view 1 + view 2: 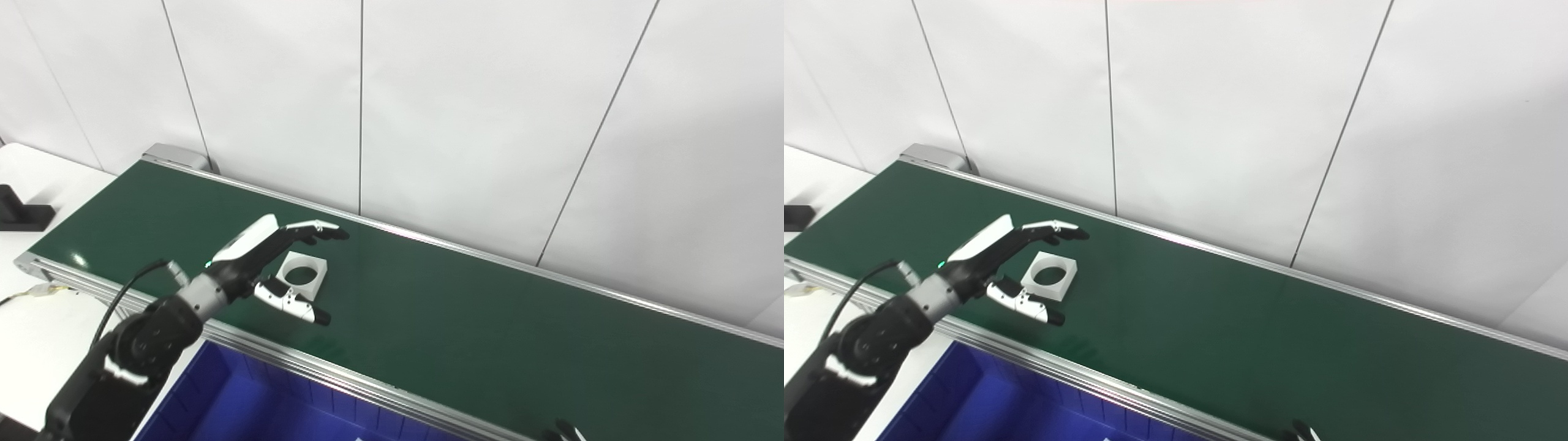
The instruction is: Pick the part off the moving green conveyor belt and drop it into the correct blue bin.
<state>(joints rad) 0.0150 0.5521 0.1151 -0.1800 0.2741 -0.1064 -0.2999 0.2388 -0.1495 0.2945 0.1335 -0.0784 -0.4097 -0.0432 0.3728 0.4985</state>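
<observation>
Part (301, 274) probably light, stiff; best pinched across outer edges. Left hand (269, 263) spread wide around, holding nothing.

L hand (263, 257) open, fingers (315, 228) straddling part (301, 275).

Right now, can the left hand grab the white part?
Probably yes. The left hand is open right at the part on the belt, fingers above it, thumb below, nothing between.

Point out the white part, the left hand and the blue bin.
white part (311, 277), left eye view, on its flat right rim.
left hand (260, 257), left eye view, on the palm.
blue bin (245, 398), left eye view, on its inner wall.
</observation>
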